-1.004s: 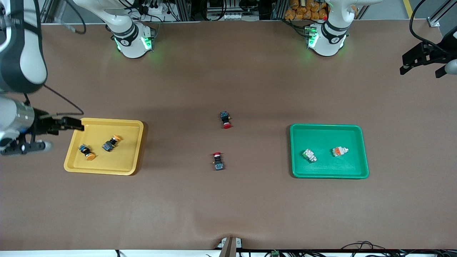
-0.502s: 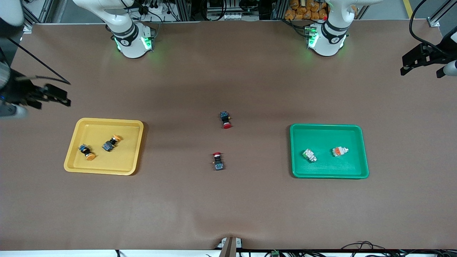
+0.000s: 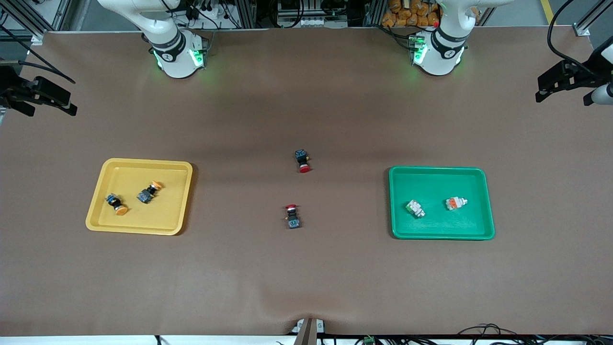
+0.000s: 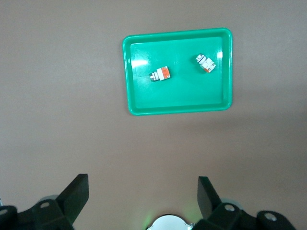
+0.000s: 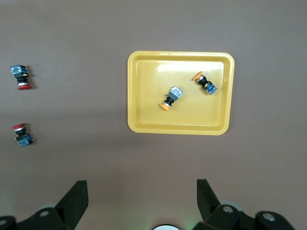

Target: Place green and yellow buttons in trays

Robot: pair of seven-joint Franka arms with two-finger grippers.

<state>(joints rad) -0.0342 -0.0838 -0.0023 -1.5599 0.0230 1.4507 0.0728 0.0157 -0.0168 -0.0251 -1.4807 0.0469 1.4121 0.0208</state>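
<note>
On the yellow tray (image 3: 179, 168) lay two yellow buttons (image 3: 149, 191); two white buttons (image 3: 415, 208) lay in the green tray (image 3: 487, 191). Both grippers, left (image 3: 566, 85) and right (image 3: 40, 98), hung spread open and empty at the table ends. Sorting looked finished; next, probably only parking.

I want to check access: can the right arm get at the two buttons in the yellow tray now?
Probably yes: both buttons lie uncovered in the yellow tray, and the right gripper is open.
</note>
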